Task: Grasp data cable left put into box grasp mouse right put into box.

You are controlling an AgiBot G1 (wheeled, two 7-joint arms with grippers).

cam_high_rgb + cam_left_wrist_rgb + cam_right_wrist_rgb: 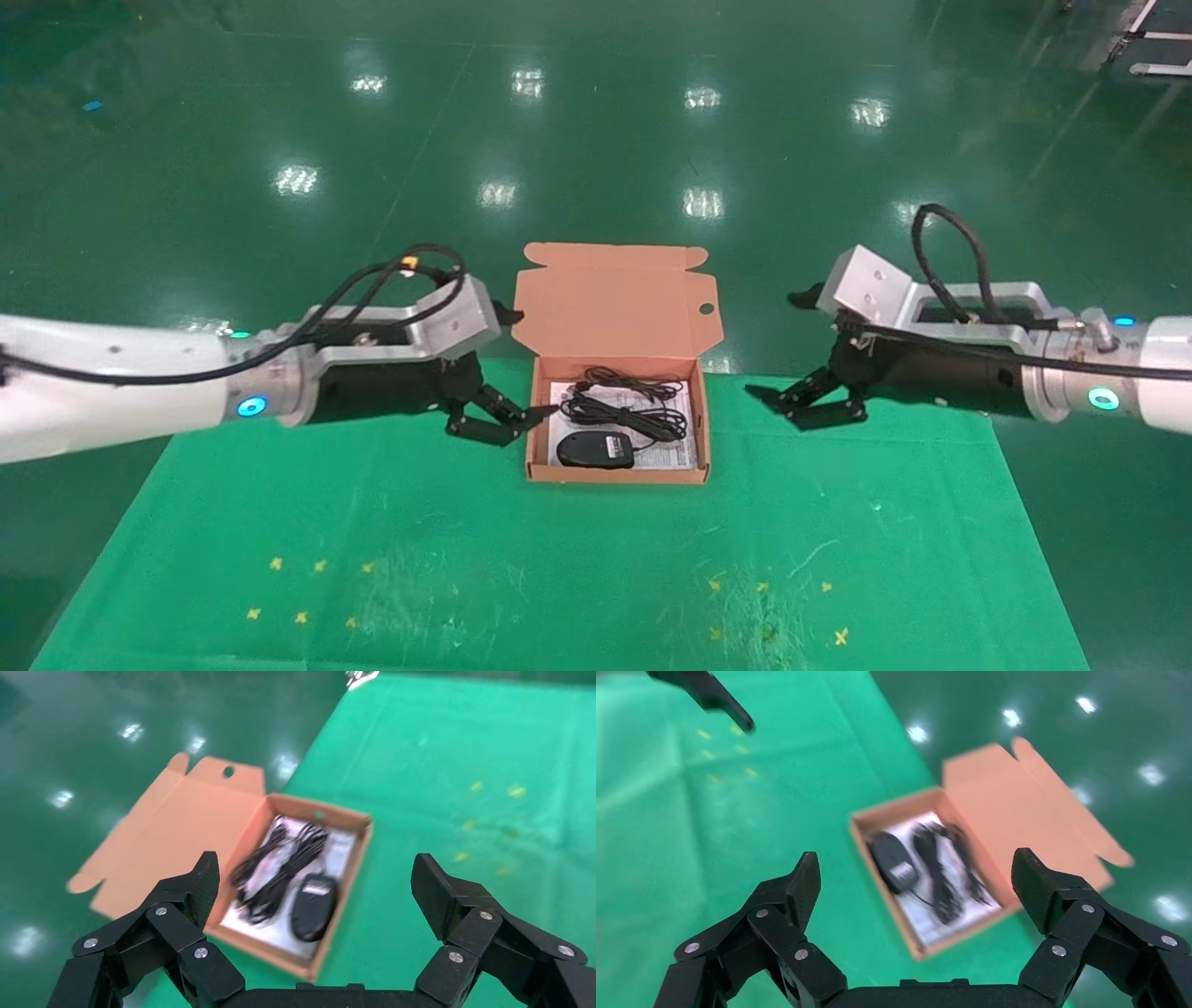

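Observation:
The salmon-orange box stands open at the middle of the table's far edge, its lid flap laid back. Inside, on a white printed sheet, the black mouse lies label up in the near left corner. The data cable is a dark bundle behind it. A thinner black cord lies toward the lid, and I cannot tell for sure which bundle belongs to the mouse. My left gripper hovers open beside the box's left wall, holding nothing. My right gripper hangs open and empty to the box's right, a short gap away.
A green cloth covers the table, with yellow cross marks near the front left and more front right. Glossy green floor lies beyond the far edge, and the lid flap overhangs it.

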